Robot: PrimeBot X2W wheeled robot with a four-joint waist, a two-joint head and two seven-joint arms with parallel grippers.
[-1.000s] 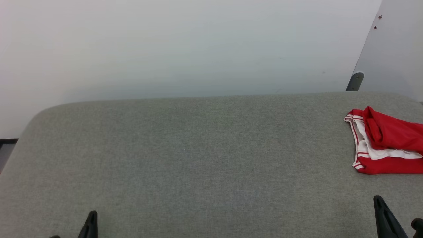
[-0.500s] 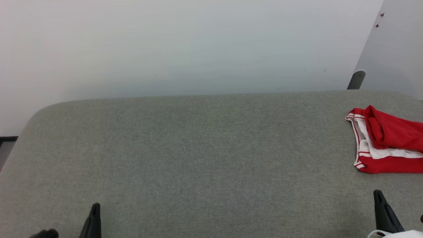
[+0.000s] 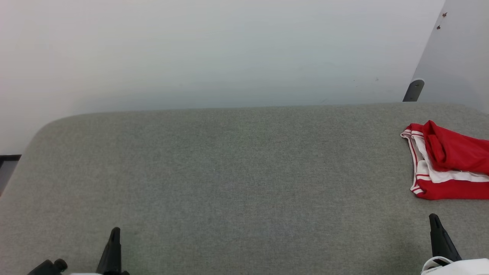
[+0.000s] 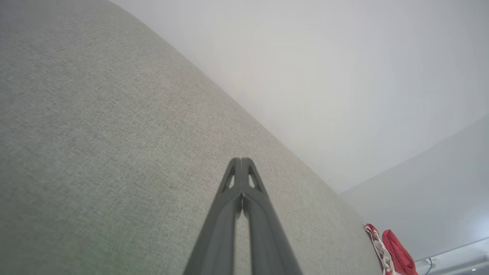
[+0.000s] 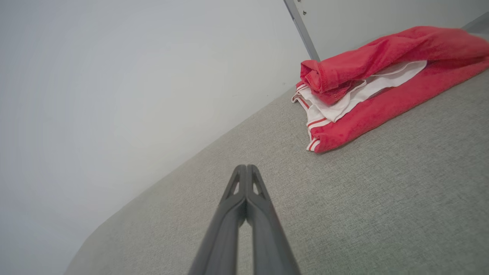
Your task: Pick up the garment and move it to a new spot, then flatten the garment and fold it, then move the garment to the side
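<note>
The garment (image 3: 447, 162), red with white parts and red-white striped trim, lies crumpled at the far right of the grey fabric surface (image 3: 229, 172). The right wrist view has it, the garment (image 5: 374, 84), up and to the right of my right gripper (image 5: 246, 166). That gripper (image 3: 433, 217) is shut and empty, a short way in front of the garment. My left gripper (image 3: 114, 230) is shut and empty at the lower left, far from it. In the left wrist view the left gripper (image 4: 241, 159) hovers over bare fabric, with the garment (image 4: 391, 252) small at the lower right.
A pale wall (image 3: 214, 53) rises behind the surface. At the back right stands a grey panel (image 3: 458, 53) with a dark post (image 3: 412, 91). The surface's rounded left corner (image 3: 38, 133) drops off to a dark floor strip (image 3: 7, 162).
Both grippers have risen a little further into the head view. The whole picture has shifted slightly, so the camera has moved. The garment lies as before.
</note>
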